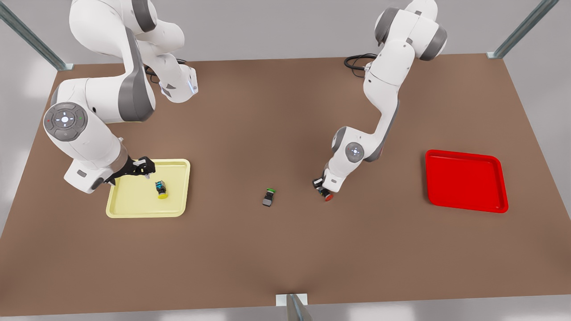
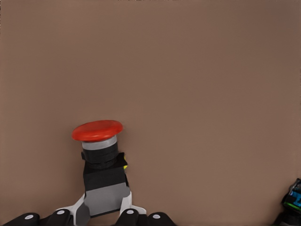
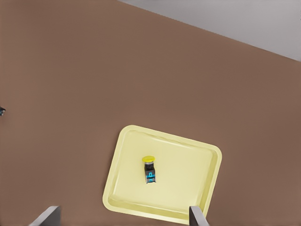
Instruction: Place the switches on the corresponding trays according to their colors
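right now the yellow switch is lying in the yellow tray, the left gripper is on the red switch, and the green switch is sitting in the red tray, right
Not quite. The green switch lies on the bare table between the two arms, not in the red tray, as the front view shows. The rest holds: the yellow switch lies in the yellow tray, and the left gripper is shut on the red switch.

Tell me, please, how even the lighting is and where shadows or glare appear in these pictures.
Front view: soft, even light, a paler patch on the table near its far middle, no hard shadows. Left wrist view: a faint sheen on the red switch cap, flat brown behind. Right wrist view: the yellow tray evenly lit, without glare.
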